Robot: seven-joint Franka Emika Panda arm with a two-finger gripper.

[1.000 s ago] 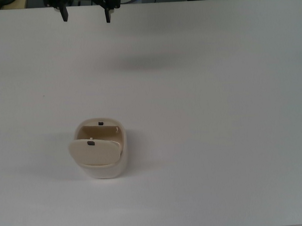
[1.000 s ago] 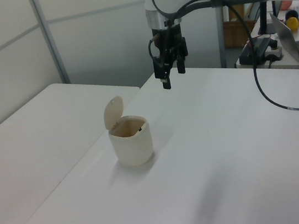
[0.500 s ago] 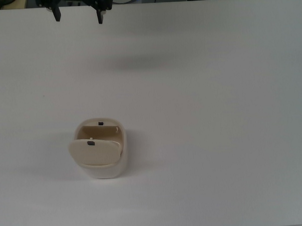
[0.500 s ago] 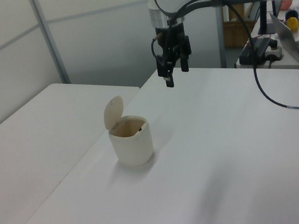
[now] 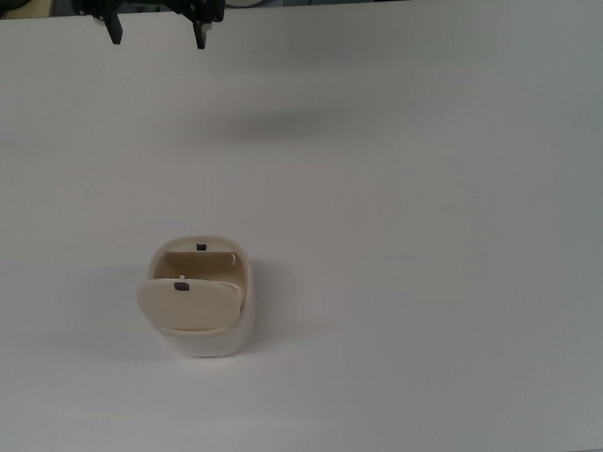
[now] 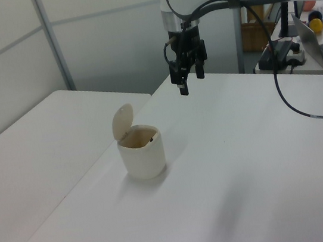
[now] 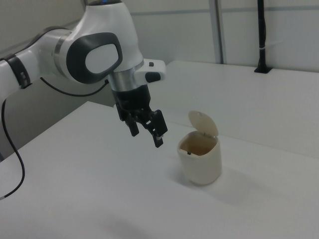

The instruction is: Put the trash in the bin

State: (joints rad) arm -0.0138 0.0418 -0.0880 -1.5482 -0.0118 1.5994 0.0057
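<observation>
Cream bin (image 6: 142,152) sits lid-up on the table (image 6: 246,163); no trash visible anywhere, likely already inside. Hand (image 5: 157,36), spread and empty, has stayed clear of the bin over the last second and now holds still, so the task looks done.

A white table (image 5: 434,280) carries only the bin (image 5: 204,335), which stands upright with its flap lid (image 5: 188,303) raised. A second white table (image 6: 28,158) seems to adjoin it in the left view.

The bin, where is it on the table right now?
The bin stands lid-open, left of centre in the top view, well apart from the gripper at the table's far edge.
</observation>
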